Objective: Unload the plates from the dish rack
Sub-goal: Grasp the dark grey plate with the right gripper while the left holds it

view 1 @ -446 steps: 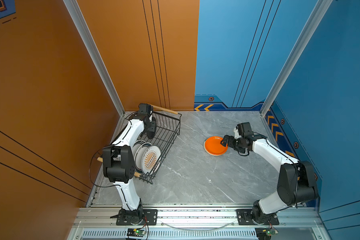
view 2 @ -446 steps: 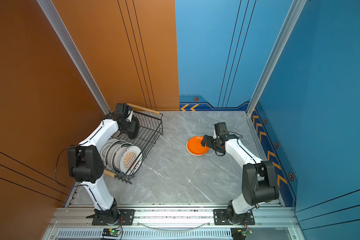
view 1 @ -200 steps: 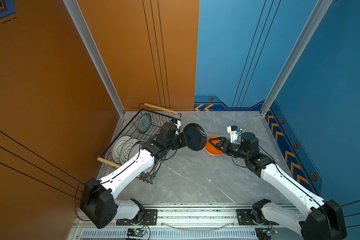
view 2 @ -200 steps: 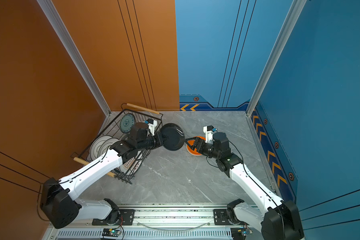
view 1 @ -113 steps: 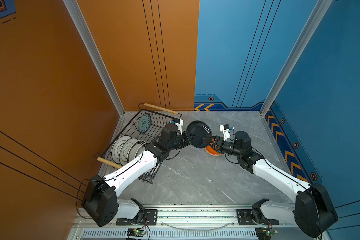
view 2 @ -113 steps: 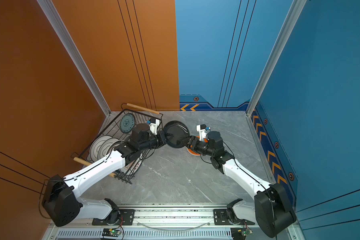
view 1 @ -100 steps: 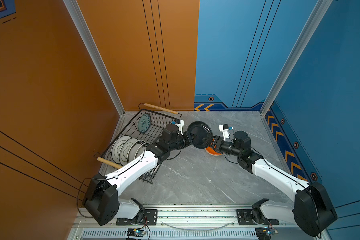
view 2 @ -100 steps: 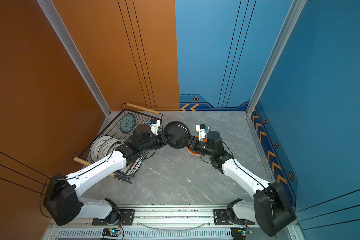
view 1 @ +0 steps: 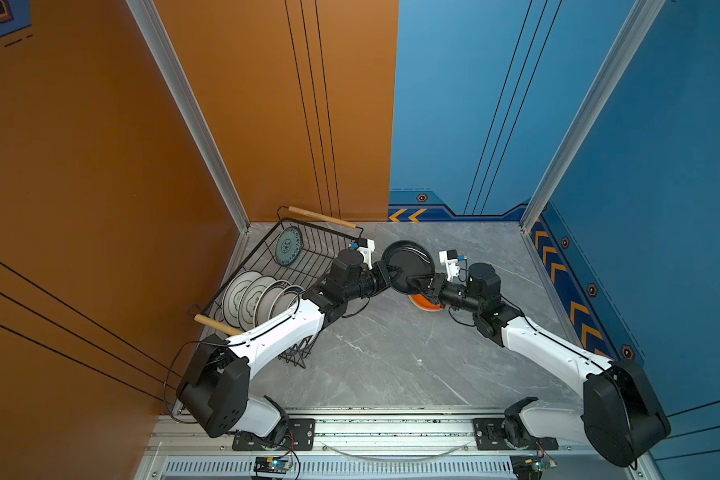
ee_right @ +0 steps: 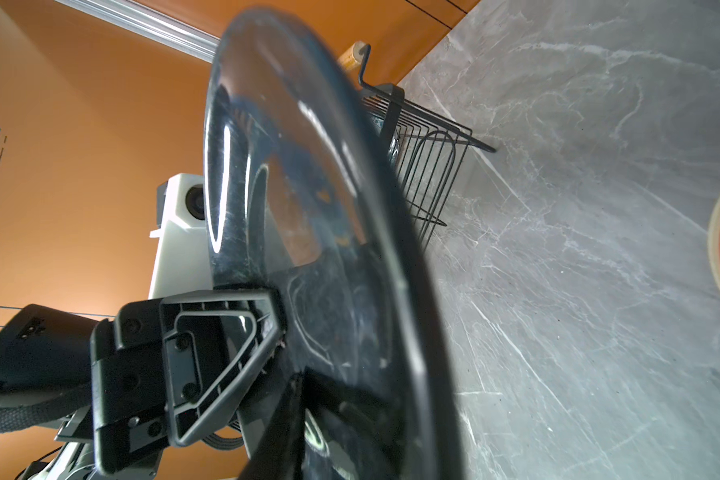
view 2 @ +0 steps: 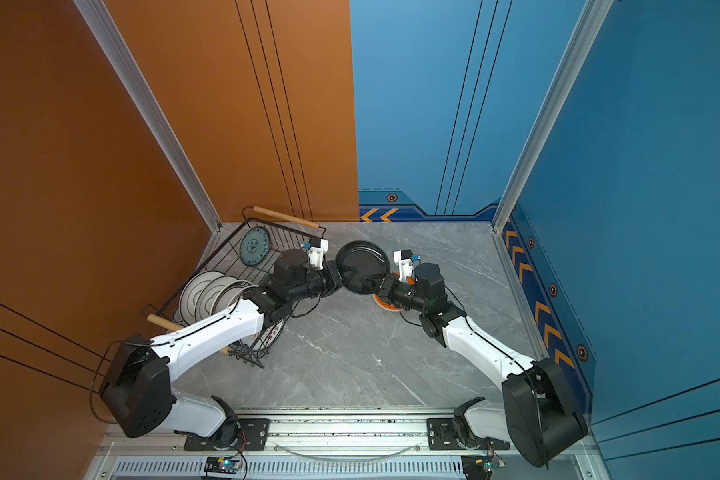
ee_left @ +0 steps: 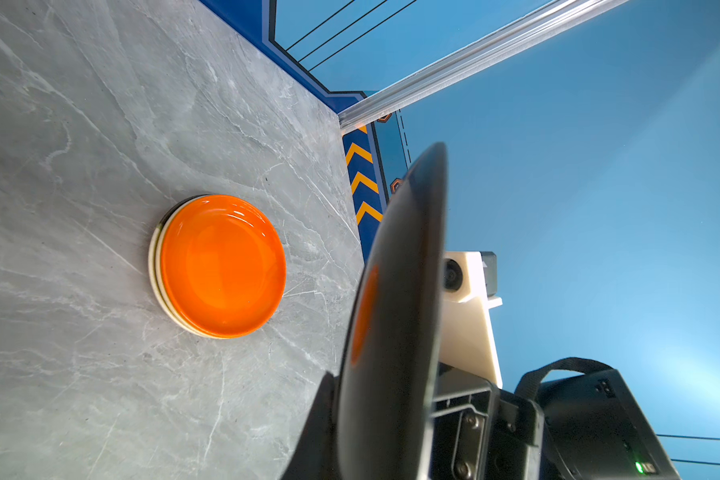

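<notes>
- Along the table's left edge, white dark-rimmed ceramic plates point(view 1: 246, 297) stand upright in the black wire dish rack point(view 1: 327, 243). They look stiff and breakable, best pinched at the top rim.
- Mid-table, a round orange glazed plate point(ee_left: 223, 266) tops a flat stack.
- Just beyond, a glossy, likely slippery round black plate point(view 1: 408, 262) is held off the table. The left gripper point(view 1: 387, 274) clamps one rim. The right gripper point(view 1: 417, 284) straddles the opposite rim; I cannot tell whether it pinches.
- Farthest, a round teal-patterned plate point(view 1: 288, 247) leans in the rack.
</notes>
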Robot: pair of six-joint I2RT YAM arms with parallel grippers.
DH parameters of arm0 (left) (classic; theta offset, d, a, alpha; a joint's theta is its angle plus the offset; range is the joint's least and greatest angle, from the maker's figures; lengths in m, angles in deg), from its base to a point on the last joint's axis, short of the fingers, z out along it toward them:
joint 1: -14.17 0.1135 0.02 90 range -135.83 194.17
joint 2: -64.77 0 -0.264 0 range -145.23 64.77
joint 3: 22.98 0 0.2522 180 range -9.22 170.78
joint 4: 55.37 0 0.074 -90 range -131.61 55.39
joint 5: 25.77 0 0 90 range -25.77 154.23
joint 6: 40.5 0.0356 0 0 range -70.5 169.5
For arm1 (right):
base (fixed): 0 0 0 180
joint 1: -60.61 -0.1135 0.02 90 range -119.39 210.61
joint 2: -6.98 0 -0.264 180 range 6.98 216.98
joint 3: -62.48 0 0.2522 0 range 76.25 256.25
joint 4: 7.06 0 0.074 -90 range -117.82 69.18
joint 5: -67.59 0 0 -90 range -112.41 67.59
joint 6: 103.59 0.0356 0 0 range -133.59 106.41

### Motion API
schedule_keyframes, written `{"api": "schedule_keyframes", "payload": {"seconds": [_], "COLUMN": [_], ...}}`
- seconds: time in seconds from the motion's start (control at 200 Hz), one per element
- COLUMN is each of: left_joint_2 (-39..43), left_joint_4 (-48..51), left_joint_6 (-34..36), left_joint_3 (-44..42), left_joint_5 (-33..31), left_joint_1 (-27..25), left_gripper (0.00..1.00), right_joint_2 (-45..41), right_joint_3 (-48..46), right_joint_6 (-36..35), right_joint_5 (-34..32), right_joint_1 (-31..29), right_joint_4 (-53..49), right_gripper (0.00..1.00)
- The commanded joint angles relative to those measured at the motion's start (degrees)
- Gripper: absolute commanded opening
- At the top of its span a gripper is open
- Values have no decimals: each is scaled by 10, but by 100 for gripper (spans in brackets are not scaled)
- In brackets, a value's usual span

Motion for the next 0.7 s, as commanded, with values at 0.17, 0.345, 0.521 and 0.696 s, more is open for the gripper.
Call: {"api": "schedule_keyframes", "payload": {"seconds": [0.17, 0.345, 0.521, 0.696], "left_joint_2": [-19, -24, -21, -22], "left_joint_4": [9, 10, 10, 17], "left_joint_6": [20, 25, 28, 35], "left_joint_3": [5, 22, 19, 21], "left_joint_5": [26, 28, 25, 19], "left_joint_1": [-27, -29, -30, -27], "left_gripper": [1, 3, 13, 23], "right_joint_2": [-7, -12, -18, -24], "right_joint_3": [3, 3, 3, 5], "right_joint_6": [-29, -31, -33, -34], "right_joint_5": [12, 12, 10, 13], "right_joint_1": [-11, -10, -4, 4], "right_joint_4": [28, 22, 15, 12], "right_gripper": [11, 5, 0, 0]}}
